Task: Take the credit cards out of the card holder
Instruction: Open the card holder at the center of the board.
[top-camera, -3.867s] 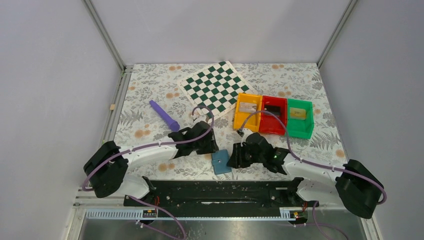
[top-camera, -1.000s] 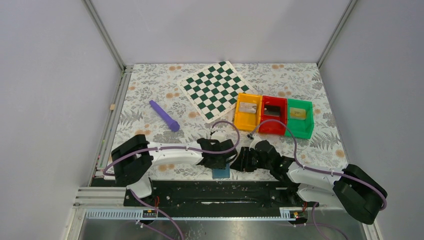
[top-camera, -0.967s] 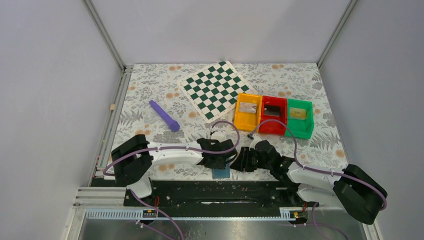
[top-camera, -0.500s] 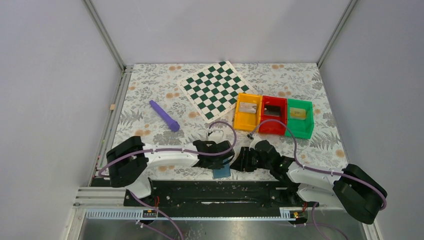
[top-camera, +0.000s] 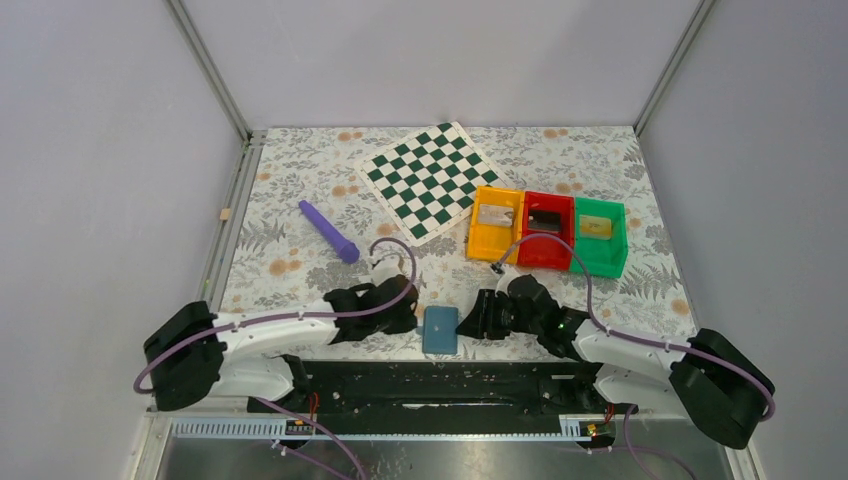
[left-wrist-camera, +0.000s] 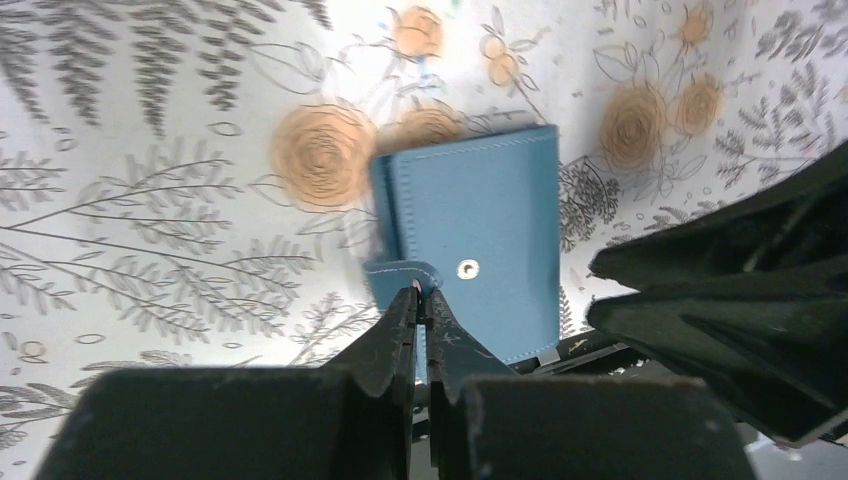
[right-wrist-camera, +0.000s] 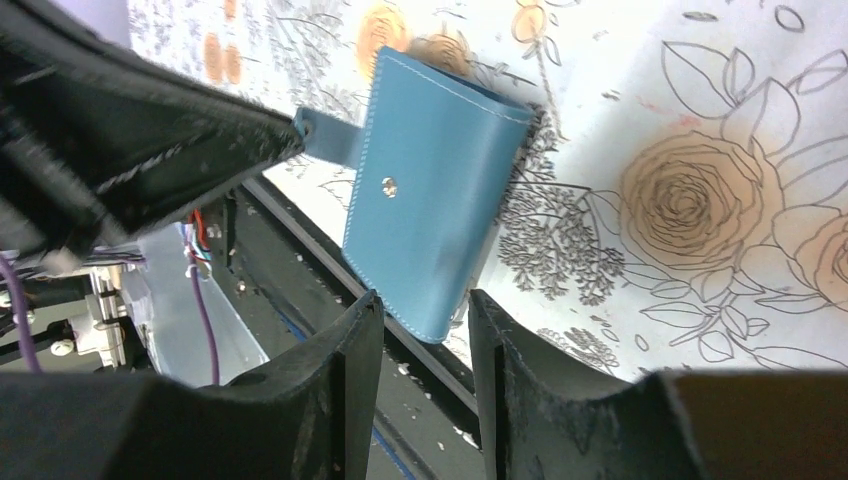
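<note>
Logging card holder (top-camera: 440, 329) as folded shut, flat on floral table (top-camera: 290, 260) close to near edge, right between both grippers. Seeing no credit cards anywhere on it; presumably tucked inside, so 0 out by my read.

Left gripper (left-wrist-camera: 420, 292): pinched fully together on edge of snap tab (left-wrist-camera: 402, 272) of card holder, just beside metal snap (left-wrist-camera: 466, 268). Probably gripping there to peel the flap back, the only way in.

Right gripper (right-wrist-camera: 422, 297): part-way apart, bracketing near corner of card holder with 1 finger (right-wrist-camera: 345, 360) per side. Cannot tell whether clamping or merely fencing it in. Likely parked there to pin the body against the left-side pull; otherwise expect whole thing sliding along instead of opening.

Step in hand, judged: peeling flap back, very early in task. Next: letting go of tab with left gripper. Risks: thin tab slipping out of pinch, or holder dragging off near edge.

Far right: row of 3 bins, orange (top-camera: 481, 246), red (top-camera: 545, 260), green (top-camera: 598, 264), well apart from card holder; possibly drop spots, contents too small to name.
</note>
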